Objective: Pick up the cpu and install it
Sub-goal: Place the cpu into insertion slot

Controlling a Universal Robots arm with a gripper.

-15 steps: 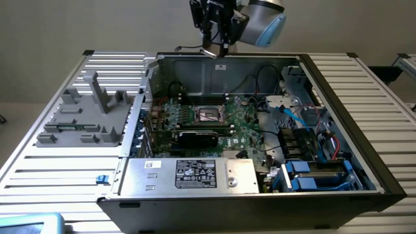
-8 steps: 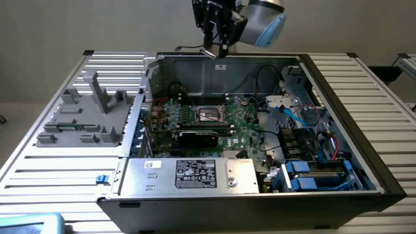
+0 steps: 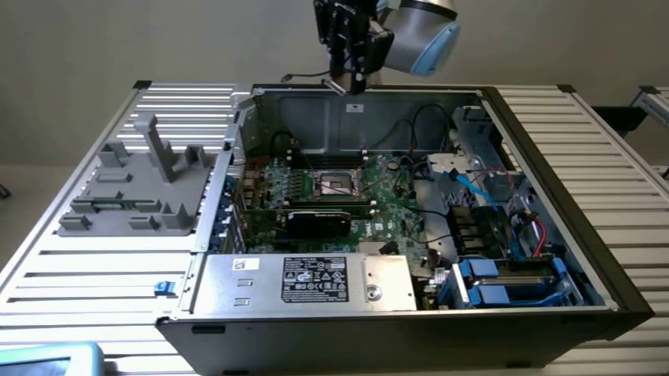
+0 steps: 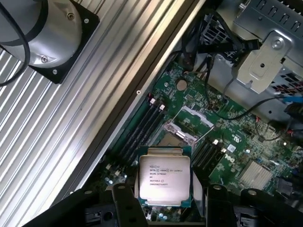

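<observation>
Gripper (image 3: 348, 82), as I read it from my remote station, hangs high over the rear wall of the open computer case (image 3: 345, 121), its two fingers (image 4: 124, 203) clasped on an object. Slatted table (image 3: 616, 211) carries the case. Motherboard (image 3: 392, 211) covers the case floor. Silver box (image 3: 303, 280) sits along the near edge. Socket (image 3: 340, 185) lies mid-board. Held between the fingers, well above the socket and apart from it, is the cpu (image 4: 164, 177), printed side up.
</observation>
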